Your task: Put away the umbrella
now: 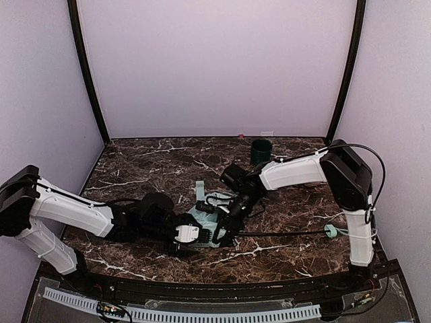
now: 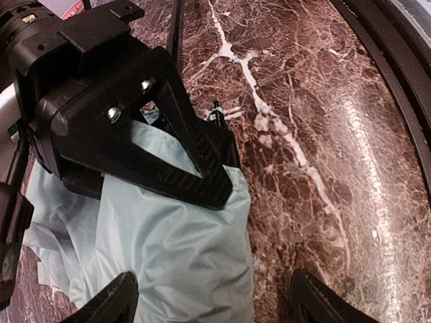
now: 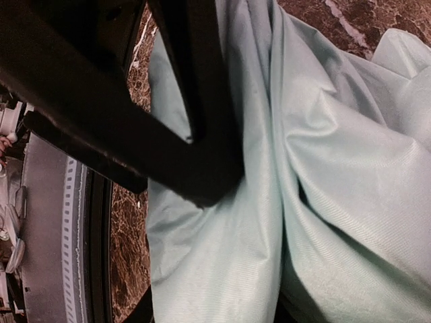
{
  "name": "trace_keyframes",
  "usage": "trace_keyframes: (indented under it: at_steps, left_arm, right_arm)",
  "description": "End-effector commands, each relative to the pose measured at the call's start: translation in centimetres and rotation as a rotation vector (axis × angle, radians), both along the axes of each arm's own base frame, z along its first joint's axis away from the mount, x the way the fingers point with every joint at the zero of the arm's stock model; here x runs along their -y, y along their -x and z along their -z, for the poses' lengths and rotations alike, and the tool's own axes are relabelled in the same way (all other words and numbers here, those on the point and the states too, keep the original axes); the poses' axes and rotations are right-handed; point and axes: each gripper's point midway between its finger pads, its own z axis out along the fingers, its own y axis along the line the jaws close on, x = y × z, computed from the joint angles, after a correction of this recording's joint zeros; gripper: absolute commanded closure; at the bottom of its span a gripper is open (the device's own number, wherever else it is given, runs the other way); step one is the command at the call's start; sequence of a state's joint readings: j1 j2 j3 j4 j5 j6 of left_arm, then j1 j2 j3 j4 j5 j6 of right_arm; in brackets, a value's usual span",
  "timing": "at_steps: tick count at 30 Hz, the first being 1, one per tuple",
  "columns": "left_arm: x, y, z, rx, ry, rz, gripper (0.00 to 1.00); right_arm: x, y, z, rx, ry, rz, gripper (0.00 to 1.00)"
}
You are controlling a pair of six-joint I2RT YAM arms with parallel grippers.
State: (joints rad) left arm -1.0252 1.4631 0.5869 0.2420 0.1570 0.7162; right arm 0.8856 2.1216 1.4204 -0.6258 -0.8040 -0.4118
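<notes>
The umbrella lies on the marble table with its pale mint canopy (image 1: pixel 202 219) crumpled at the centre front. Its thin black shaft (image 1: pixel 283 233) runs right to the small mint handle (image 1: pixel 330 231). My left gripper (image 1: pixel 195 235) is open low over the canopy's front edge. In the left wrist view (image 2: pixel 212 306) one finger is over the fabric (image 2: pixel 168 256) and the other over bare marble. My right gripper (image 1: pixel 225 232) reaches in from the right. In its wrist view (image 3: pixel 215 316) its jaws are mostly closed, and folded fabric (image 3: pixel 323 168) fills the gap. The two grippers nearly touch.
A dark green cup (image 1: pixel 261 151) stands upright at the back right of the table. The table's black front rail (image 3: pixel 101 256) lies close below the canopy. A finger (image 2: pixel 175 155) of the right gripper crosses the left wrist view, resting on the fabric.
</notes>
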Motion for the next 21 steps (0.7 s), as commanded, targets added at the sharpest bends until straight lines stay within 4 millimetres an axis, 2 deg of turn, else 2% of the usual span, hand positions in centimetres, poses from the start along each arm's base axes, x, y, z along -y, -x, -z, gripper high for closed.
trace_keyframes:
  at_steps: [1,3,6,10,11,12,14,18,19,21]
  left_arm:
    - [-0.5,-1.2,2.4,-0.027,-0.076,-0.097,0.21]
    - [-0.9,-1.2,3.9,-0.048,-0.118,-0.126,0.22]
    - [-0.9,-2.6,4.4,-0.009,-0.146,-0.188,0.22]
    - [-1.1,-3.5,5.5,0.032,-0.208,-0.194,0.21]
    - [-1.2,-3.8,5.4,0.054,-0.211,-0.196,0.16]
    - [-1.3,-4.1,4.8,0.091,-0.200,-0.198,0.14]
    - [-0.7,-4.4,2.2,0.164,-0.097,-0.180,0.11]
    - [1.3,-1.2,-3.3,0.191,0.140,0.014,0.01]
    - [1.5,-0.6,-3.8,0.189,0.166,0.047,0.01]
    - [1.9,-0.1,-3.2,0.167,0.161,0.083,0.01]
  right_arm:
    - [4.1,1.7,6.1,-0.103,0.244,0.028,0.84]
    - [3.8,1.0,5.5,-0.104,0.208,0.056,0.83]
    - [3.5,0.5,5.0,-0.104,0.174,0.065,0.82]
    - [4.0,1.0,5.0,-0.113,0.177,0.036,0.82]
    - [4.2,1.2,5.0,-0.120,0.177,0.025,0.83]
    - [4.5,1.5,5.0,-0.127,0.180,0.014,0.84]
    - [5.1,1.9,5.2,-0.144,0.199,0.007,0.86]
    - [6.3,2.0,5.6,-0.165,0.234,0.029,0.89]
    - [6.5,1.9,5.6,-0.159,0.237,0.037,0.89]
    - [6.6,2.0,5.4,-0.155,0.234,0.043,0.89]
